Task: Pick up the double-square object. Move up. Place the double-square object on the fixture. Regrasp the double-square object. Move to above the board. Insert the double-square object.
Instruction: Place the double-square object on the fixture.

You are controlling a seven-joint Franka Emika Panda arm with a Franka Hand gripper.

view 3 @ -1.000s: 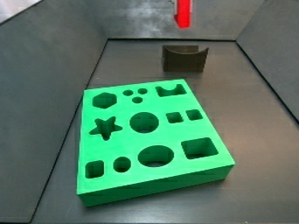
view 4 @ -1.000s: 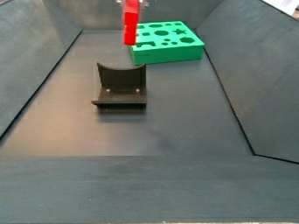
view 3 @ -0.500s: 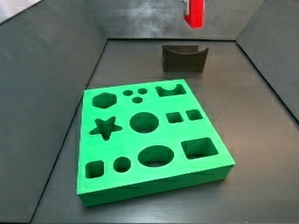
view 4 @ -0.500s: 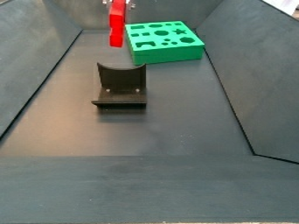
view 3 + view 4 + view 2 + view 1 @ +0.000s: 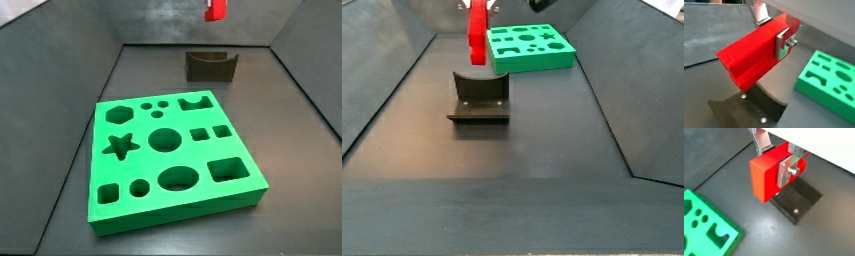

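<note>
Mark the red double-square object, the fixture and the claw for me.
double-square object [image 5: 477,36]: side view, middle of its red face.
fixture [image 5: 478,93]: side view, its upright curved wall.
claw [image 5: 777,159]: wrist view, midway between fingertips, shut on the red piece.

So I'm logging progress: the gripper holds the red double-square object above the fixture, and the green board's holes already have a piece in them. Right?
Not quite. The gripper does hold the double-square object above the fixture, but a side view shows every hole in the board empty.

End effector [image 5: 777,159] aloft — fingers clamped, load held.
</note>
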